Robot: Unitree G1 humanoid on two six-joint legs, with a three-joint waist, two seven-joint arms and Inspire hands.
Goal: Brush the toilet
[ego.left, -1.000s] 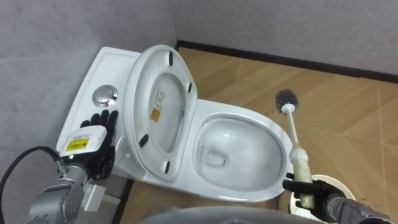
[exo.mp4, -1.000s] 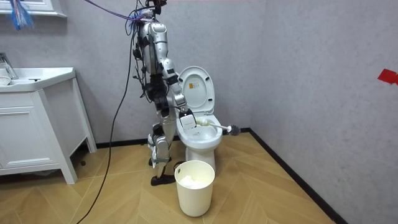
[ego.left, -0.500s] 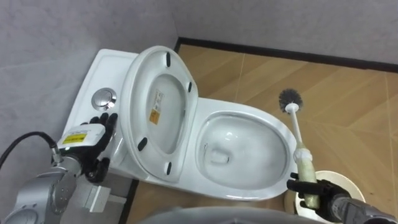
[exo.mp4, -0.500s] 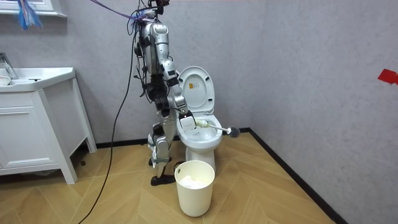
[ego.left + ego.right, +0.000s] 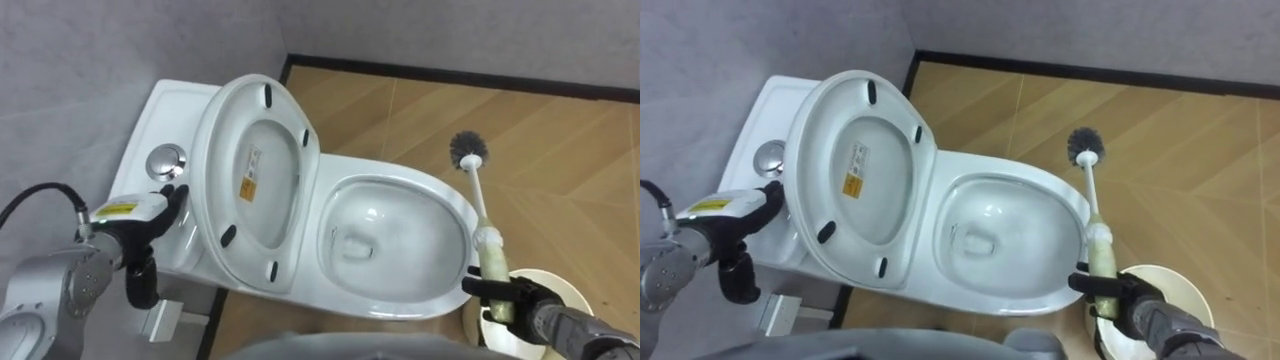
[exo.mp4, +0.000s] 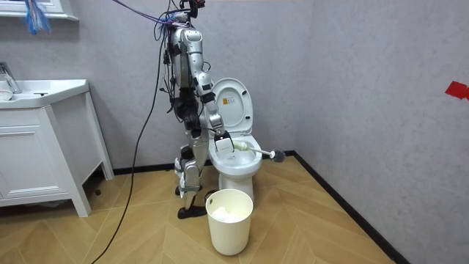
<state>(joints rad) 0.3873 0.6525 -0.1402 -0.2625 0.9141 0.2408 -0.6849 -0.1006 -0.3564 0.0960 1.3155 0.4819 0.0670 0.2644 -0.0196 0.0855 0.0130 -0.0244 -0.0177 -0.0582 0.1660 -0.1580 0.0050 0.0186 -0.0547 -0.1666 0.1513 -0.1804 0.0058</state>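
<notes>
The white toilet stands with its lid [image 5: 255,180] raised against the tank [image 5: 170,105], and the bowl [image 5: 395,240] is open. The toilet brush has a dark bristle head [image 5: 467,148] on a white stick that runs into a pale handle [image 5: 492,265]. It hangs over the floor just past the bowl's right rim. My right hand [image 5: 503,297] is shut on the handle at the lower right. My left hand [image 5: 135,235] is open beside the tank, its fingers [image 5: 175,197] reaching to the lid's left edge. In the room view I stand at the toilet's side, and the brush [image 6: 272,155] sticks out to that view's right.
A round white bin [image 5: 550,290] sits under my right hand; in the room view the bin [image 6: 229,220] stands on the wood floor in front of the toilet. A chrome flush button [image 5: 167,159] tops the tank. A white vanity [image 6: 44,147] is at the room view's left.
My left hand is still beside the tank, turned slightly. The brush has barely moved.
</notes>
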